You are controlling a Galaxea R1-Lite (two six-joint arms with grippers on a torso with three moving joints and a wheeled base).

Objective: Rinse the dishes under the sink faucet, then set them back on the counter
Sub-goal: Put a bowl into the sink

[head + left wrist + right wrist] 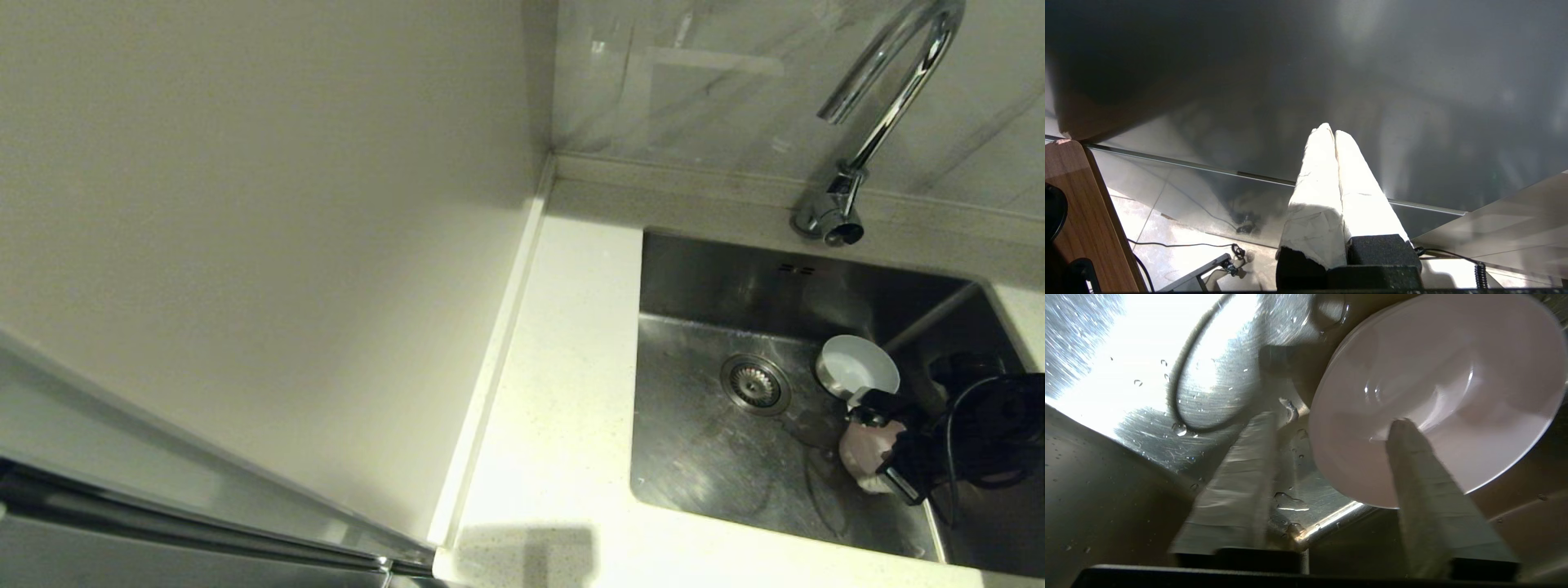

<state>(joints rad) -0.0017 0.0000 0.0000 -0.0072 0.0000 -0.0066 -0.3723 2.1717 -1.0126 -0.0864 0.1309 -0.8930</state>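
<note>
Down in the steel sink [702, 474], at its right side, a pale pink bowl [861, 457] [1453, 375] leans tilted. My right gripper [883, 447] [1335, 420] is open around its rim: one finger [1425, 477] lies inside the bowl and the other [1241, 477] stands outside, apart from it, over the wet sink floor. A white bowl [857, 367] rests just behind, right of the drain [755, 384]. The chrome faucet [886, 106] rises at the back edge. My left gripper [1333, 130] is shut on nothing, parked low and out of the head view.
The white speckled counter [563, 392] runs along the sink's left and front. A cream wall panel [245, 204] stands to the left of it. Black cable loops around my right wrist [980, 433] close to the sink's right wall.
</note>
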